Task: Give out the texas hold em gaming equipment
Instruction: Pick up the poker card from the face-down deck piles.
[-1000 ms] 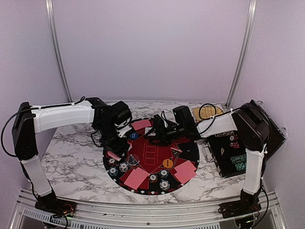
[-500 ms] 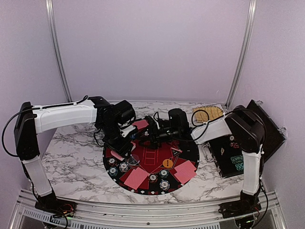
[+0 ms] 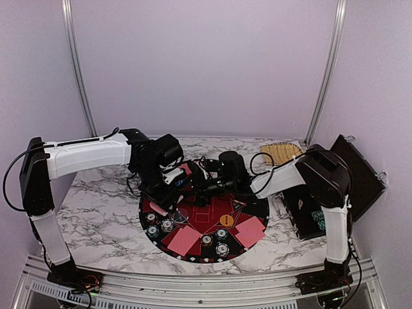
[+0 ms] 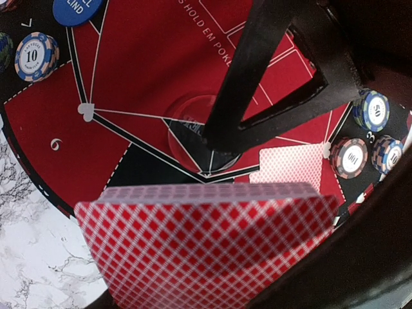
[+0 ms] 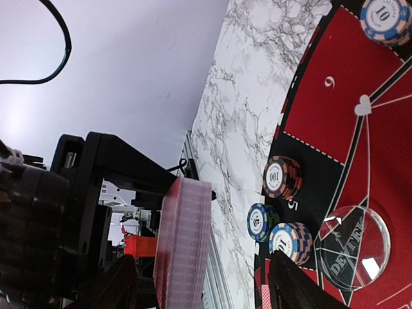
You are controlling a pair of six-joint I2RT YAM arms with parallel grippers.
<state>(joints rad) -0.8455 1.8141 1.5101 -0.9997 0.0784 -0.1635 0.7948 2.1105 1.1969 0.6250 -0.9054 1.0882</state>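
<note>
The left tool (image 3: pixel 165 196) was clamped on the deck of cards (image 4: pixel 206 251). The deck's red lattice back filled the 6 o'clock part of the left wrist view, with one black finger (image 4: pixel 225 90) crossing above it. The right tool (image 5: pixel 203 270) stood wide with nothing between its fingers (image 5: pixel 302 286). The deck showed edge-on close ahead of that gap, at 7 o'clock, and I could not tell whether it touched. Under the left finger lay the clear button (image 4: pixel 183 119) on the mat (image 4: pixel 154 58), with a face-down card (image 4: pixel 290 164) at its 4 o'clock. From overhead, the left tool hung over the mat's 10 o'clock edge and the right tool near its 12 o'clock, the two facing each other. The left arm rose from its base, ran its white forearm level toward 3 o'clock and bent its wrist down. The right arm climbed to a high elbow and reached low toward 9 o'clock. More cards (image 3: pixel 183 239) lay at the mat's 7 and 4 o'clock, and an orange button (image 3: pixel 226 220) lay between its centre and 4 o'clock. The black case (image 3: pixel 309 215) sat on the tabletop (image 3: pixel 96 212) at the mat's 3 o'clock. Chips read "10" (image 4: pixel 37 56), "50" (image 4: pixel 371 109) and "100" (image 4: pixel 352 158). The blue button (image 4: pixel 77 8) showed "LIND", the mat "HOLD EM" and a "9", and the clear button "DEALER".
</note>
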